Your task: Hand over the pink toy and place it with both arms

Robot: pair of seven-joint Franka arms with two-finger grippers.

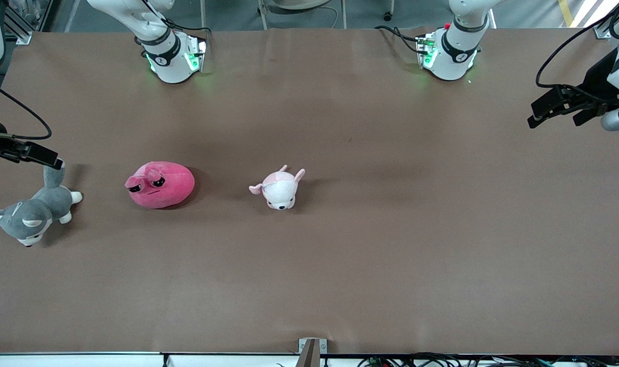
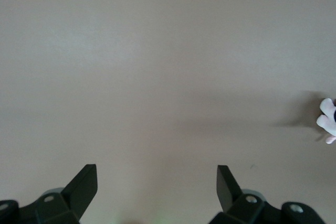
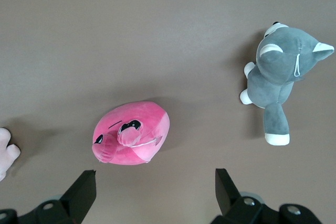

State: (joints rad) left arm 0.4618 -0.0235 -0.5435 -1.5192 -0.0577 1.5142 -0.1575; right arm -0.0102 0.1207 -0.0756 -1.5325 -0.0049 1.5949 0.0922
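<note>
The pink toy [image 1: 160, 184], a round hot-pink plush with sleepy dark eyes, lies on the brown table [image 1: 391, 229] toward the right arm's end. It also shows in the right wrist view [image 3: 132, 134], apart from the open fingers. My right gripper [image 1: 44, 157] hangs high over the table's edge, above the grey dog's tail; in its wrist view it [image 3: 156, 179] is open and empty. My left gripper [image 1: 553, 121] hangs over the left arm's end of the table; in its wrist view it [image 2: 157, 174] is open and empty over bare table.
A grey-and-white dog plush [image 1: 34, 209] lies beside the pink toy at the right arm's end, also in the right wrist view [image 3: 281, 72]. A small pale pink-and-white plush [image 1: 280, 189] lies beside the pink toy toward the middle; its edge shows in both wrist views [image 2: 328, 120] [image 3: 6, 153].
</note>
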